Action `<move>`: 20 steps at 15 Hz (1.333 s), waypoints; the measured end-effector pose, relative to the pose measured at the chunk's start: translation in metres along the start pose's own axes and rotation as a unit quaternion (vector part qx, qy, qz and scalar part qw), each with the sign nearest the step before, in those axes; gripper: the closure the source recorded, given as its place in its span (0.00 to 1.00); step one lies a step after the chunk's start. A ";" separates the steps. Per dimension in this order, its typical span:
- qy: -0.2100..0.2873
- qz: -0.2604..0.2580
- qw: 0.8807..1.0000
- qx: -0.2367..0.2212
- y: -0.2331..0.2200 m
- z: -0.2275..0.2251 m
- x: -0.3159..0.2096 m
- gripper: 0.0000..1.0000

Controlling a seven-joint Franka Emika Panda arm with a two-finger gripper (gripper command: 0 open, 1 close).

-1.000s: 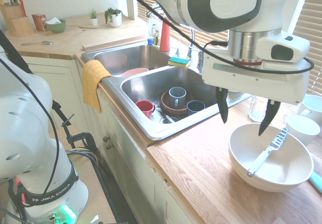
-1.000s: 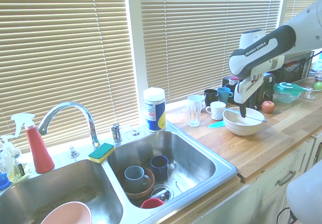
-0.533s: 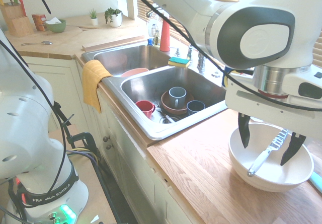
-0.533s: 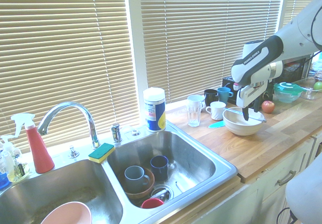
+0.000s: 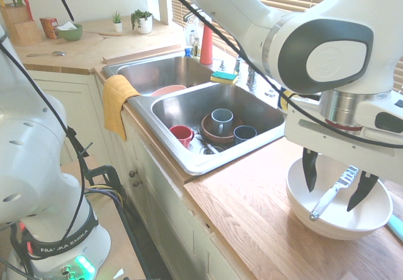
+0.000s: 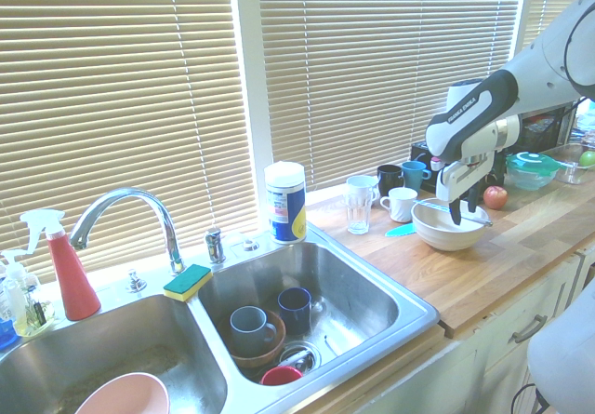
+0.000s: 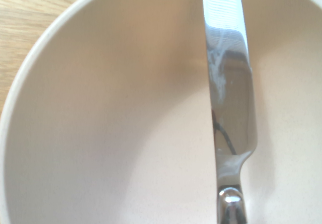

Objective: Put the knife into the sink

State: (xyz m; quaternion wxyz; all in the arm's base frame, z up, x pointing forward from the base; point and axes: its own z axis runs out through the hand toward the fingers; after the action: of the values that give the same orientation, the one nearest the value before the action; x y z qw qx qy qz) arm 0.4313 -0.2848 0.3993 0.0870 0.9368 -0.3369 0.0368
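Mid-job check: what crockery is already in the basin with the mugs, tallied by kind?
Mugs: 3 (grey mug, dark blue mug, red mug)
Bowls: 1 (brown bowl, under the grey mug)
Total: 4; cutlery by the drain is too unclear to count.

You will find the knife, white-handled with a silvery patterned blade, lying tilted between the spread fingers of the pincer, untouched by either, handle end lower and blade tip at the bowl rim. The sink, a shiny steel basin holding cups, lies well apart from the pincer, sunk into the desk.
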 end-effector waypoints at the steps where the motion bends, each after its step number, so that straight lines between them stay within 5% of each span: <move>1: -0.001 0.000 1.000 0.000 0.000 0.001 0.000 1.00; 15: -0.003 0.010 1.000 0.007 0.002 -0.002 0.000 1.00; 20: 0.003 0.030 0.998 0.047 -0.032 -0.094 -0.023 1.00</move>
State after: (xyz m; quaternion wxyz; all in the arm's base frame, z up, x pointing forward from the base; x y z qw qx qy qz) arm 0.4332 -0.2285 0.4840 0.0429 0.9293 -0.3623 0.0574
